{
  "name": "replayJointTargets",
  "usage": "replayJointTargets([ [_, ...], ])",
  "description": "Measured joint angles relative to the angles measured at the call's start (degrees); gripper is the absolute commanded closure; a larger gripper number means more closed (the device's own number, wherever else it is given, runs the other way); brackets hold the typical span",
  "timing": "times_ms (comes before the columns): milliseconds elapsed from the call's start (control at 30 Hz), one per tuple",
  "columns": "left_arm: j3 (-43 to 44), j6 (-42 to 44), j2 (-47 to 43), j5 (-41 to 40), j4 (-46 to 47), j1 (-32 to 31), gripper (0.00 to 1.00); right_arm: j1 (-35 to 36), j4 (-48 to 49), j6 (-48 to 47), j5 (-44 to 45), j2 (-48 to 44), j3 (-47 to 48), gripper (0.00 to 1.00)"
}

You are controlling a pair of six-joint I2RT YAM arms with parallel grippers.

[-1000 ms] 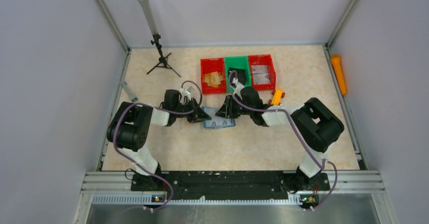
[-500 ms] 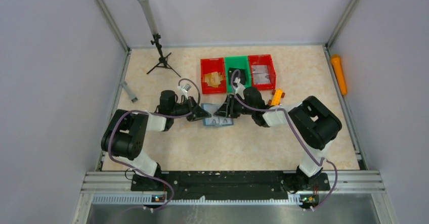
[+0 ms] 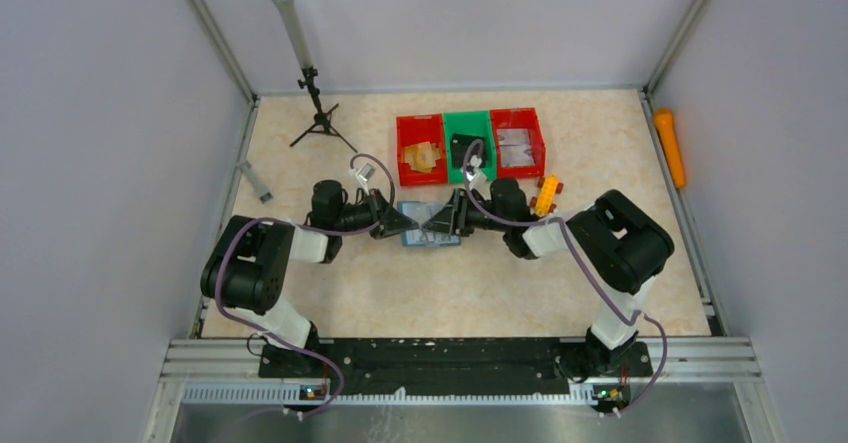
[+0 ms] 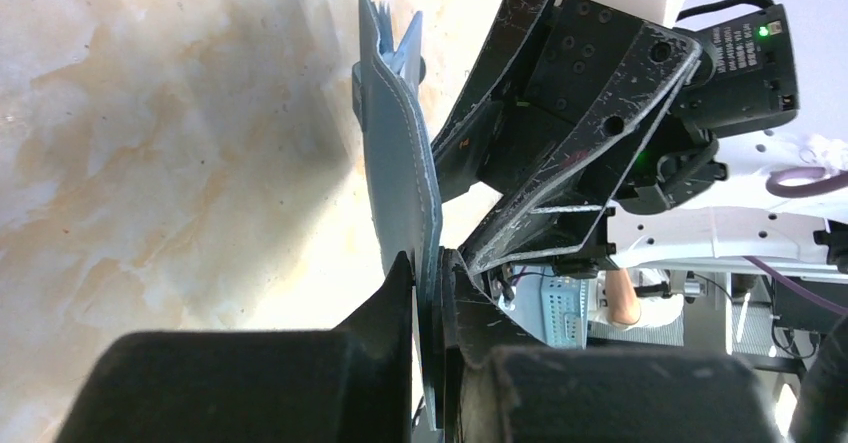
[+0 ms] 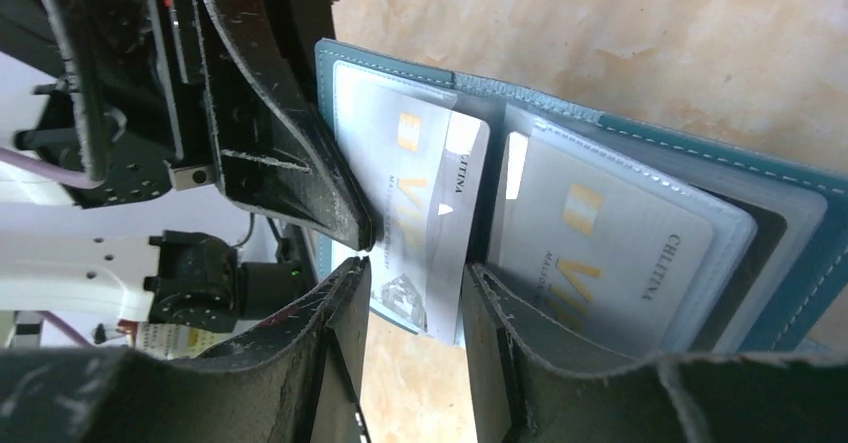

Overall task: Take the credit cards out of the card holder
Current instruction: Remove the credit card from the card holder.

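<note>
The slate-teal card holder (image 3: 422, 235) hangs open between my two grippers in front of the bins. My left gripper (image 3: 403, 225) is shut on one edge of it; in the left wrist view (image 4: 428, 268) the holder (image 4: 395, 153) stands edge-on between the fingers. In the right wrist view the holder (image 5: 800, 228) shows two white cards with gold lettering in clear sleeves, a left card (image 5: 420, 163) and a right card (image 5: 610, 233). My right gripper (image 5: 417, 268) is open, its fingers either side of the left card's lower edge, not pressing on it. It also shows in the top view (image 3: 436, 225).
Two red bins (image 3: 420, 149) (image 3: 517, 143) and a green bin (image 3: 469, 141) stand just behind the grippers. A small orange piece (image 3: 546, 193) lies to the right. A black tripod (image 3: 318, 113) stands back left, an orange cylinder (image 3: 668, 146) by the right wall.
Both grippers and the card holder have stayed over about the same spot on the table. The left gripper has risen, and the right one a little too.
</note>
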Motion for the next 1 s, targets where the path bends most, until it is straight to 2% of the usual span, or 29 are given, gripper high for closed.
replayJointTargets([
  [133, -0.3, -1.1, 0.0, 1.0, 2.0, 0.0, 1.0, -0.7, 6.4, 2.8, -1.6, 0.0, -2.9, 0.65],
  [367, -0.5, -4.7, 1.3, 3.2, 7.9, 0.4, 1.0, -1.7, 15.0, 6.0, -2.6, -0.2, -6.2, 0.84],
  [433, -0.6, -5.4, 1.4, 3.8, 9.2, 0.6, 1.0, -1.7, 16.5, 6.5, -2.7, -0.2, -6.7, 0.86],
  [500, -0.7, -5.9, 1.4, 4.3, 10.3, 0.6, 0.95, -1.8, 17.6, 7.0, -2.8, -0.2, -7.0, 0.88],
  [600, -0.7, -6.3, 1.4, 4.6, 11.2, 0.7, 0.85, -2.1, 20.3, 7.8, -3.0, -0.2, -7.9, 1.0],
  [700, -0.7, -6.3, 1.4, 4.7, 11.8, 0.7, 0.69, -2.4, 22.5, 9.1, -3.4, -0.3, -8.8, 1.0],
  [767, -0.7, -6.2, 1.4, 4.5, 11.9, 0.7, 0.65, -2.7, 23.2, 9.5, -3.8, -0.3, -8.9, 1.0],
  [800, -0.8, -6.3, 1.4, 4.5, 12.0, 0.7, 0.68, -2.8, 23.4, 9.6, -3.8, -0.4, -8.9, 1.0],
  [1000, -1.4, -6.3, 1.4, 4.3, 12.1, 1.1, 0.95, -3.4, 23.9, 9.6, -3.8, -0.5, -9.3, 1.0],
])
